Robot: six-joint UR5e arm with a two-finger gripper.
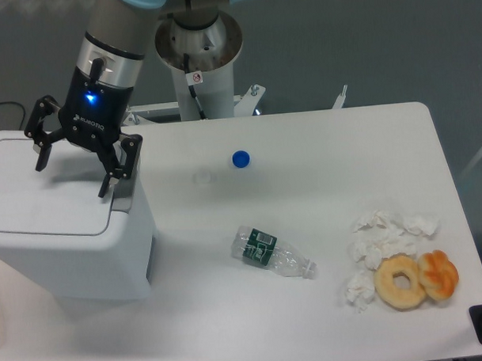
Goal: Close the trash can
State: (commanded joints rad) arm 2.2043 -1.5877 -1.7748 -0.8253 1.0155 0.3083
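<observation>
The trash can (69, 250) is a large boxy white bin at the table's left edge. Its flat white lid (44, 199) lies down flat on top, and a grey latch tab (121, 202) shows at the lid's right edge. My gripper (73, 178) hangs just above the rear part of the lid with its black fingers spread wide, open, nothing between them. One fingertip (107, 189) is near the latch tab; whether it touches the lid I cannot tell.
A crushed clear plastic bottle (273, 255) lies mid-table. A blue cap (240, 158) and a clear cap (202, 178) lie behind it. Crumpled tissues (382, 239), a donut (400, 281) and an orange pastry (439, 273) sit at the front right. The robot's base column (201, 63) stands behind.
</observation>
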